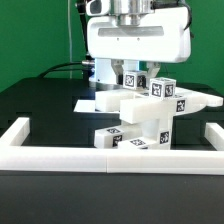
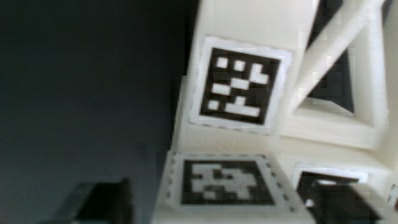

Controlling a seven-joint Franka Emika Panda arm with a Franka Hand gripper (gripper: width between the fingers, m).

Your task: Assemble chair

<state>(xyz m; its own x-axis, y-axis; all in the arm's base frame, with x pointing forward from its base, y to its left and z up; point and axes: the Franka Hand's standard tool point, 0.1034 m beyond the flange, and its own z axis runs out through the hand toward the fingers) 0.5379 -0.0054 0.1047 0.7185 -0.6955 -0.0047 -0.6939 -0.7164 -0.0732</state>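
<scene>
Position: my gripper (image 1: 133, 72) hangs directly above the chair (image 1: 140, 115), which stands mid-table just behind the near stretch of the barrier wall (image 1: 110, 157). The wall's arms run back along the exterior view's left and right, so the parts are fenced in — presumably to keep pushed pieces from sliding off the work area.

Condition of the chair: partly assembled, in my judgement. A broad slab (image 1: 160, 102) lies across the top, its far corner pointing to the exterior view's right; tagged blocks (image 1: 166, 88) rise from it just beneath my wrist, and a lower tagged piece (image 1: 118, 138) sits at table level, close behind the wall. How many parts are truly joined I cannot tell.

Grip: in the wrist view my two fingertips (image 2: 100, 200) stand well apart, one on each side of a tagged white face (image 2: 224, 180) — spread wide, with nothing clamped. A second tagged upright (image 2: 237, 85) lies beyond it, beside an angled open frame.

Reason for the stance, as I judge it: I am centred over one upright so that closing would take it squarely across its flat sides. Contact is not yet evident; the pads appear clear of the plastic.

Risk: a skewed closure could tip the stack.
</scene>
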